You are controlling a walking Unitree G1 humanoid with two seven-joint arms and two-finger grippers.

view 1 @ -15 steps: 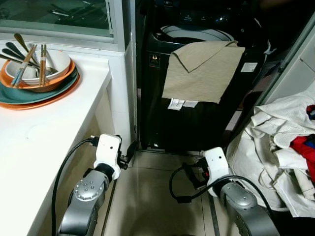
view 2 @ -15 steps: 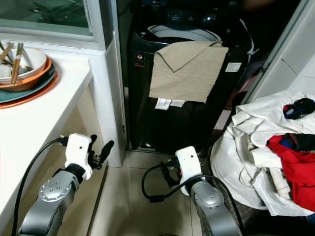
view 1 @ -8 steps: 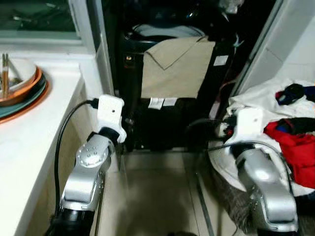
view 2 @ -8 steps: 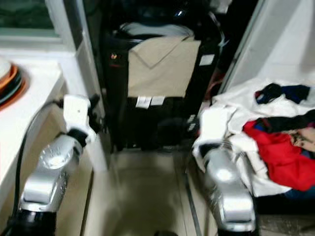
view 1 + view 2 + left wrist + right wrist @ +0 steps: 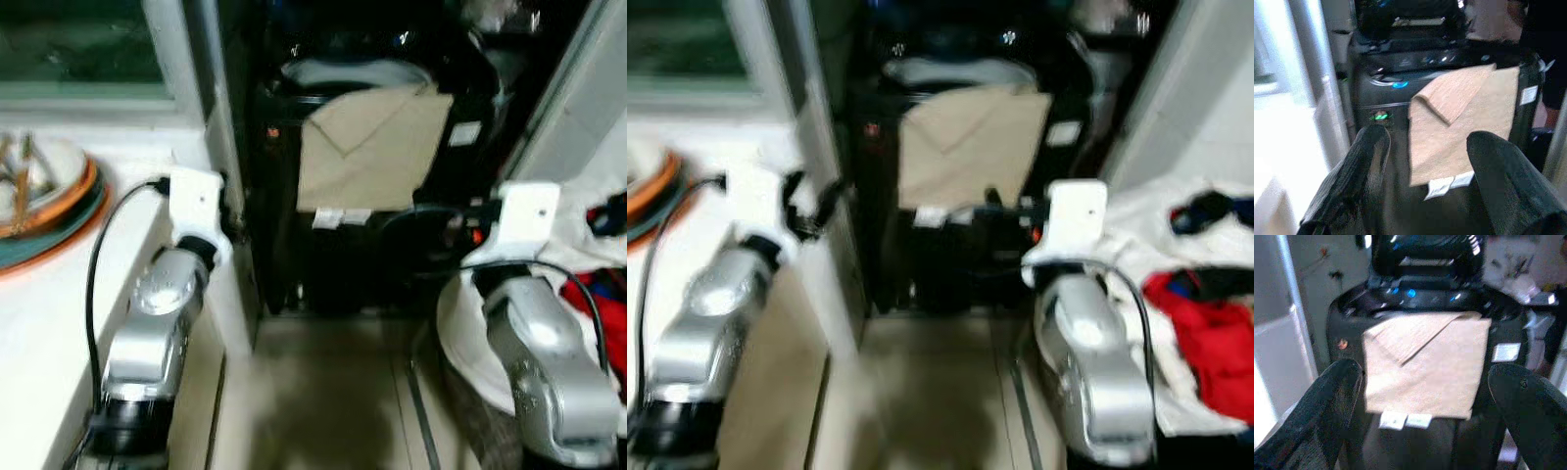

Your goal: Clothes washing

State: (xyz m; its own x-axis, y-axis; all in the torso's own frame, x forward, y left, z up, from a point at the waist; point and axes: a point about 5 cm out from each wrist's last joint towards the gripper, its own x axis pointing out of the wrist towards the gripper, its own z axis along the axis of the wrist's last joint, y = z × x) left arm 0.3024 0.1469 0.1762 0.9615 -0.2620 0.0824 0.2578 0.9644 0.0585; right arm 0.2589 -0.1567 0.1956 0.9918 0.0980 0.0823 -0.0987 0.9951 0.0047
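Right wrist view: right gripper [image 5: 1422,382] spread wide, left gripper [image 5: 1422,142] released too; square up on beige cloth [image 5: 1425,364] draped over washer's [image 5: 1425,298] front rim, grab low edge.

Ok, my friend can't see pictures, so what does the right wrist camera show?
A tan cloth hangs over the front of a black washing machine, with two small white tags at its bottom edge. The right gripper points at it, its two black fingers spread wide on either side.

no legible text; labels on washer [image 5: 470,134] & cloth tags [image 5: 1449,184] too blurred
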